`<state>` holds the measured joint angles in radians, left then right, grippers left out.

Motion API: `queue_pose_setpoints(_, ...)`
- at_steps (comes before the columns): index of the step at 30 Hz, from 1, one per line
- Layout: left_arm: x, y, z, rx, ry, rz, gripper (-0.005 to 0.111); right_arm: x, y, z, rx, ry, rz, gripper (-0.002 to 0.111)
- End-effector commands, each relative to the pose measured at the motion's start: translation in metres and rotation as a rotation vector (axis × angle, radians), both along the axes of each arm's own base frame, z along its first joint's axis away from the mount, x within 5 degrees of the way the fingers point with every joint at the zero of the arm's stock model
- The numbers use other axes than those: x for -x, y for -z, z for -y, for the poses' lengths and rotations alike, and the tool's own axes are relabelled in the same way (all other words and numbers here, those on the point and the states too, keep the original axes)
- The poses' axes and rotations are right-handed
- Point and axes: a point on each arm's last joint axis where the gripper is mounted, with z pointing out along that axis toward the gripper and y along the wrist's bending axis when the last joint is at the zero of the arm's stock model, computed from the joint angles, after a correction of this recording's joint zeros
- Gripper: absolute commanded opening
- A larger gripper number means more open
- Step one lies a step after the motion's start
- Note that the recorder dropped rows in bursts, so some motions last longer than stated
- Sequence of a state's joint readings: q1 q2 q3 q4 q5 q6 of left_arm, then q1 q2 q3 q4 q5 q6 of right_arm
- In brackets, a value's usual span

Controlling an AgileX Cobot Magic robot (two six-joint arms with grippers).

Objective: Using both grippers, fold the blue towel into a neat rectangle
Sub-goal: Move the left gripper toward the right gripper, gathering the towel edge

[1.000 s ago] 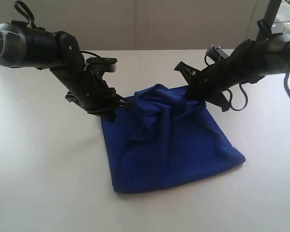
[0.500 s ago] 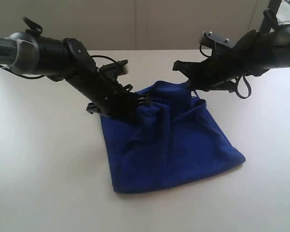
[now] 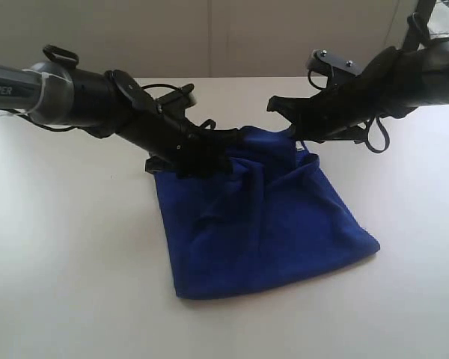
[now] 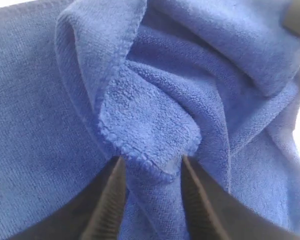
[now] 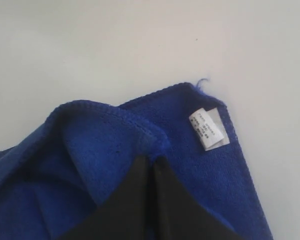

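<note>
Pinching the hemmed edge beside the white label [image 5: 208, 128], the right pincer [image 5: 151, 161] holds one side of the blue towel [image 3: 262, 232] raised off the desk [image 3: 75, 269] for folding; the left pincer [image 4: 151, 162], jaws apart, straddles a bunched corner

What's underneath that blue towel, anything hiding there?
Only the white table shows around the towel. Under its lifted corner the right wrist view shows another towel layer with a white label. Whatever lies beneath the flat part is covered.
</note>
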<state>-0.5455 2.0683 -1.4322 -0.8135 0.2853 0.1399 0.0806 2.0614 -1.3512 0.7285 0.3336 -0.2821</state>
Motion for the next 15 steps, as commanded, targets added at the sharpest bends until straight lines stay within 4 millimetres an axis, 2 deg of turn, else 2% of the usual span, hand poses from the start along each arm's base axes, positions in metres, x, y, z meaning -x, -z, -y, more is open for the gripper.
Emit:
queue_pose_setpoints(1, 0.0, -0.002, 0.001, 0.019, -0.016, -0.007, 0.047, -0.001, -0.004, 0.005, 0.015, -0.003, 0.016, 0.0)
queue_pose_setpoints(4, -0.002, -0.003, 0.001, 0.023, -0.038, 0.011, 0.047, 0.0, -0.004, 0.005, 0.014, -0.006, 0.013, 0.0)
queue_pose_setpoints(11, -0.004, 0.009, 0.004, 0.038, -0.056, -0.033, 0.047, 0.0, -0.004, 0.005, 0.014, -0.006, 0.013, 0.0)
queue_pose_setpoints(15, -0.005, 0.007, 0.007, 0.047, -0.054, -0.031, 0.047, -0.001, -0.004, 0.005, 0.014, -0.004, 0.015, 0.0)
